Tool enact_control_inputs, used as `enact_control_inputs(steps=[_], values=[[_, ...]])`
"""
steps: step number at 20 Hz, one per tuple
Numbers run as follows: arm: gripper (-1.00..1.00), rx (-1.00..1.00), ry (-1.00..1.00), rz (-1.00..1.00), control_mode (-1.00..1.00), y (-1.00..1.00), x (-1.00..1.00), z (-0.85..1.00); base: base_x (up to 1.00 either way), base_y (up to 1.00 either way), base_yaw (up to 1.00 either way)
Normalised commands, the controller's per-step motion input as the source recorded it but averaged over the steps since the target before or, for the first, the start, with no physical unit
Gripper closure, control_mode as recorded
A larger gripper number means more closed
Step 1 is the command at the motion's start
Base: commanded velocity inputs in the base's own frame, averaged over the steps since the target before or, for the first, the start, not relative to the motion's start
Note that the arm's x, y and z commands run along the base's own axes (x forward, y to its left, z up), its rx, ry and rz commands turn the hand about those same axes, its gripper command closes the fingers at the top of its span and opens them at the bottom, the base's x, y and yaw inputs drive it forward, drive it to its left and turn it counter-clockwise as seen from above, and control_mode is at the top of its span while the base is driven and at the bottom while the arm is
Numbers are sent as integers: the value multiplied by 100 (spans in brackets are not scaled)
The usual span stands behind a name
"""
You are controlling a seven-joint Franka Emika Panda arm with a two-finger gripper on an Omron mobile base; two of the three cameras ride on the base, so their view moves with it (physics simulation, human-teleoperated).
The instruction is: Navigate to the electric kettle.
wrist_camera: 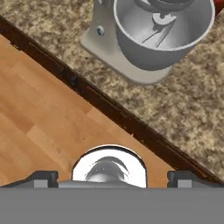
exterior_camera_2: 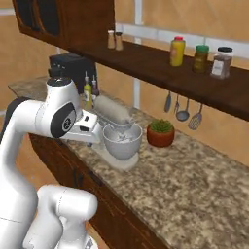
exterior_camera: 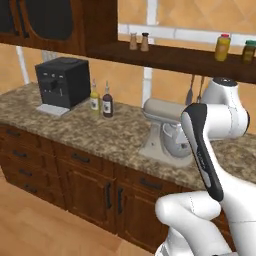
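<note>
While the electric kettle remains unlocated, we face the stand mixer (exterior_camera: pixel 167 132) at frame centre on the worktop (exterior_camera: pixel 100 137), navigation unfinished, end effector (wrist_camera: pixel 111 178) fingers spread, empty.

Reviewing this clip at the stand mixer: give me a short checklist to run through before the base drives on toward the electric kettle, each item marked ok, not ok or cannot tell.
1. Electric kettle located: not ok. The counter holds a coffee machine, two bottles, a stand mixer and a potted plant.
2. Base parked at the target: not ok, it faces the stand mixer.
3. Gripper carrying nothing: ok, only wood floor lies between its jaws.
4. Jaws open: ok, the tips sit wide apart.
5. Arm clear of the counter edge: cannot tell; the hand hangs over the floor just outside it.
</note>
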Motion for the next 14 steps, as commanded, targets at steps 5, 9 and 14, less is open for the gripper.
enact_control_inputs(steps=[5, 9, 14], values=[[-100, 0, 0, 0, 100, 0, 0, 0, 15, 71, 72], [-100, 0, 0, 0, 100, 0, 0, 0, 5, 71, 73], [-100, 0, 0, 0, 100, 0, 0, 0, 3, 70, 67]])
